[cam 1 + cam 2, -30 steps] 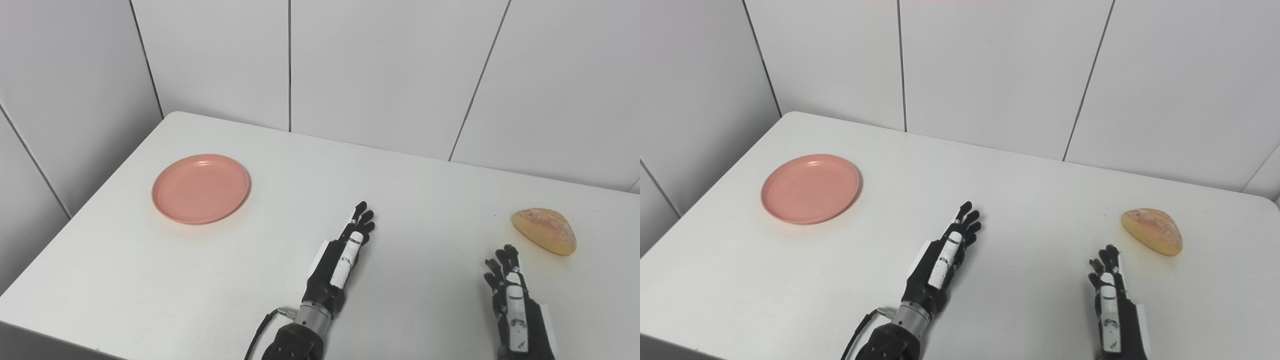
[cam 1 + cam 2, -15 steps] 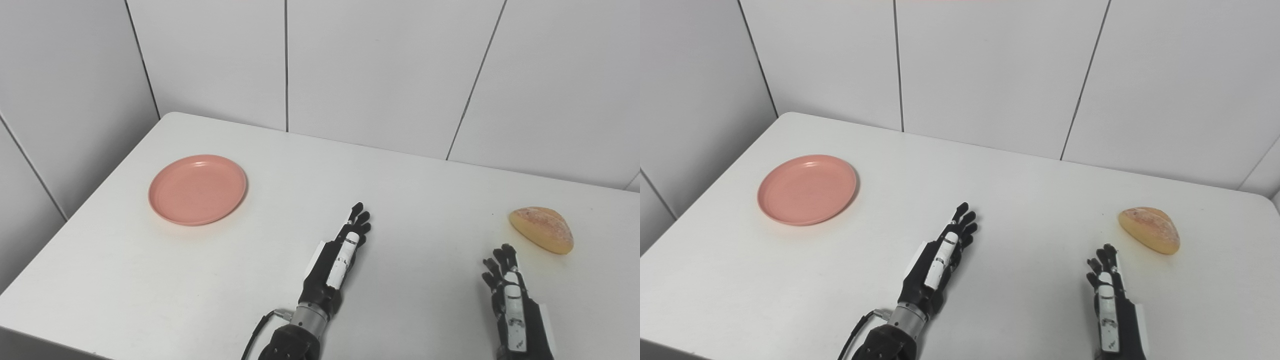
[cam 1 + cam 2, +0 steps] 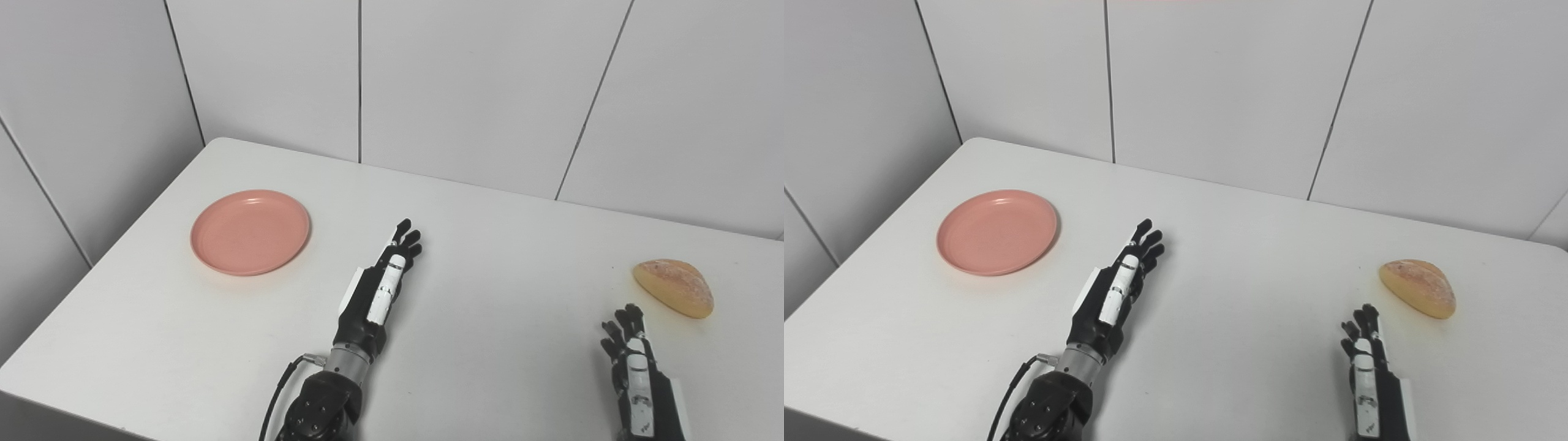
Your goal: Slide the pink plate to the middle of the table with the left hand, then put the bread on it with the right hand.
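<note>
The pink plate lies empty at the left of the white table. The bread, a golden-brown roll, lies at the far right. My left hand is open, fingers stretched out and pointing away, over the table's middle front, to the right of the plate and apart from it. My right hand is open and empty at the bottom right, just in front of the bread, not touching it.
The table's left edge and front edge are close to the plate and my arms. White tiled walls stand behind and to the left of the table.
My left hand has moved left and forward, closer to the plate. My right hand has stayed where it was. The camera has shifted slightly.
</note>
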### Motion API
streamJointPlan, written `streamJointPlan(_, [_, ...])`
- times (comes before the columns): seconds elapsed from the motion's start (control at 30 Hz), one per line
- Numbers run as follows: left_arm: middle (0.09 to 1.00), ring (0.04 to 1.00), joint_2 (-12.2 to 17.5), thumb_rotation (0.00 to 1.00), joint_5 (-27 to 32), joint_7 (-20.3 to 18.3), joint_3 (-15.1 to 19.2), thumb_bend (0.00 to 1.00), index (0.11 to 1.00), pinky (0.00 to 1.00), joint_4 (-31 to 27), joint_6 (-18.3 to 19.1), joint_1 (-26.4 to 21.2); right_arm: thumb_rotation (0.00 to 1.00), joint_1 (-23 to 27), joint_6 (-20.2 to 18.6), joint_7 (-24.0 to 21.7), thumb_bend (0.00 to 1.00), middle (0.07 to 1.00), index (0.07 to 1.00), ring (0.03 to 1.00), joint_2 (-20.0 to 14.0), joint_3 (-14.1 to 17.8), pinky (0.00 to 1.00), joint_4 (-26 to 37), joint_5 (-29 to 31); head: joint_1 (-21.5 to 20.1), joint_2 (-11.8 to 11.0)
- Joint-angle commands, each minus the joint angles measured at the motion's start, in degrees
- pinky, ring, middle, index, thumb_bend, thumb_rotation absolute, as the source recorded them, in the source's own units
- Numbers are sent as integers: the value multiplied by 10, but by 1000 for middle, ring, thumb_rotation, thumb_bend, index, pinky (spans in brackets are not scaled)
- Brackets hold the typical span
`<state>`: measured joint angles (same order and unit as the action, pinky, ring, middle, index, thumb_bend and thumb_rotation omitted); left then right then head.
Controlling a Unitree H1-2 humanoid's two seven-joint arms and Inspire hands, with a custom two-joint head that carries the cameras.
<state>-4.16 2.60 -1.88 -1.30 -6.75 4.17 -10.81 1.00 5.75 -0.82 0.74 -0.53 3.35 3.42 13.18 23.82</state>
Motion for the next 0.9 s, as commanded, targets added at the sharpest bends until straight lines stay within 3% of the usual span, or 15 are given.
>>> streamJointPlan(0.0, [952,942,6,1000,4,8,10,441,944,982,-35,9,-28,1000,1,25,-3,247,974,979,957,1,1,967,1,3,-1,0])
streamJointPlan(0.23, [964,950,47,1000,25,3,45,466,950,986,-30,-6,-62,1000,-1,24,-1,238,969,976,953,3,1,965,4,2,0,0])
streamJointPlan(0.87, [938,929,111,1000,44,39,124,401,922,946,2,40,-178,1000,-5,22,-1,250,962,970,949,1,2,960,8,1,7,-3])
